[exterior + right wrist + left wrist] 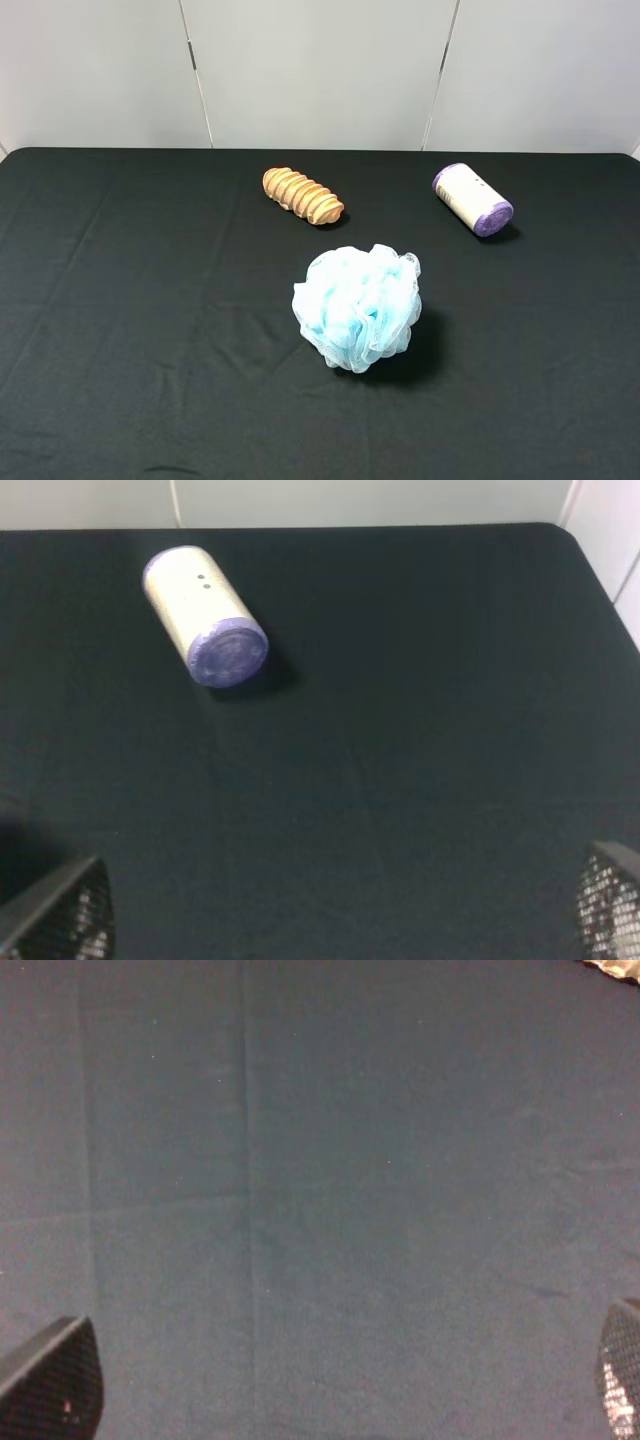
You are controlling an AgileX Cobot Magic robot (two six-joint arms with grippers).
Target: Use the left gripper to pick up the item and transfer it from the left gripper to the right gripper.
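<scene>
The item, a small roll with purple ends and a cream label (472, 200), lies on its side on the black cloth at the back right. It also shows in the right wrist view (205, 616), well ahead of the right gripper (340, 905), which is open and empty. The left gripper (340, 1380) is open and empty over bare cloth; only its two fingertips (55, 1380) show. Neither arm shows in the exterior high view.
A ribbed tan wooden piece (302, 195) lies at the back centre. A fluffy light-blue mesh sponge (358, 306) sits in the middle. The black cloth-covered table (150, 330) ends at a white wall behind, and its right edge shows in the right wrist view (600, 570).
</scene>
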